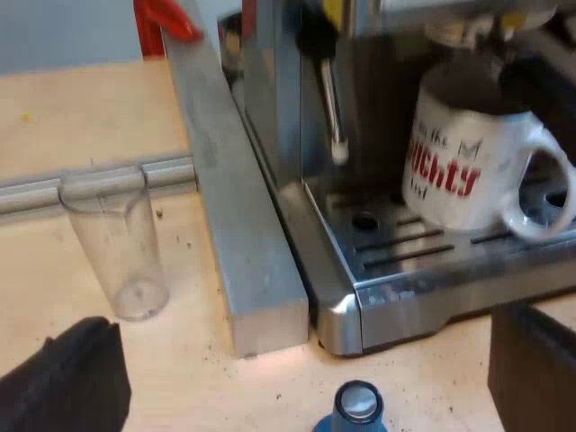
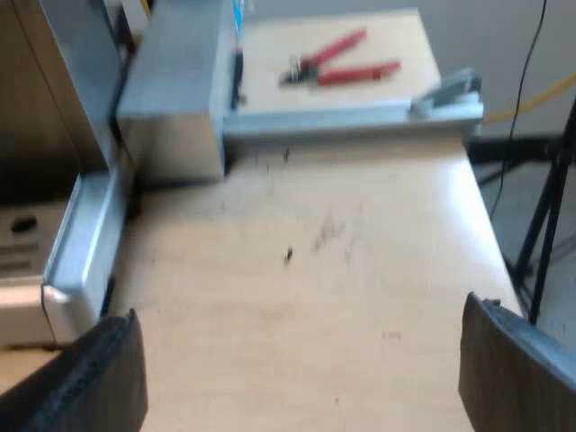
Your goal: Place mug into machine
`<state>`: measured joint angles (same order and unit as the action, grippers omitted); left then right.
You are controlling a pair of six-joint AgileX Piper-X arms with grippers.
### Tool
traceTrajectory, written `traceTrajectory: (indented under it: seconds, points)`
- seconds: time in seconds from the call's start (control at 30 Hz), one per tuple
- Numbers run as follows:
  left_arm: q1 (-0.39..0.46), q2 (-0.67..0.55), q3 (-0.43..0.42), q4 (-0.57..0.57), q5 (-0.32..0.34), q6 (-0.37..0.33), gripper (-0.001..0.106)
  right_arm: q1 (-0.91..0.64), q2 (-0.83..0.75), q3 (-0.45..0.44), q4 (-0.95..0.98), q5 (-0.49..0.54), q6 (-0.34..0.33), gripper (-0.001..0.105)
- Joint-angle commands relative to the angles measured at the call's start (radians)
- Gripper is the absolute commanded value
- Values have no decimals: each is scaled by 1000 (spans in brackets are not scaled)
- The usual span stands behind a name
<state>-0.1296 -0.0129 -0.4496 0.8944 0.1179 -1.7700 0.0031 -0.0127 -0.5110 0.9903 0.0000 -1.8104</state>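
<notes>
The machine (image 1: 270, 99) stands on the counter (image 2: 306, 270), close alongside a metal beam (image 1: 243, 225). The mug (image 1: 468, 153) (white, red lettering) sits on the machine's drip tray (image 1: 405, 245). A glass (image 1: 117, 252) stands upright near the beam, and a blue tamper (image 1: 358, 407) is near the tray's corner. The left end effector (image 1: 306, 342) and right end effector (image 2: 301, 360) are both spread apart, empty. Pliers (image 2: 342, 61) lie on the counter beyond the right one.

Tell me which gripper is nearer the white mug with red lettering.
Left, probably. The left gripper faces the white mug with red lettering on the machine's drip tray; the right gripper hangs over the wooden table beside that tray's corner.
</notes>
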Motion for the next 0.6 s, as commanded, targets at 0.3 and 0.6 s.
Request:
traceTrajectory:
  seconds: [0.3, 0.6]
  points:
    - [0, -139, 0, 1, -10, -1, 82, 2, -39, -1, 9, 0, -4, 72]
    - [0, -139, -17, 29, 18, 24, 82, 2, -39, -1, 9, 0, -4, 72]
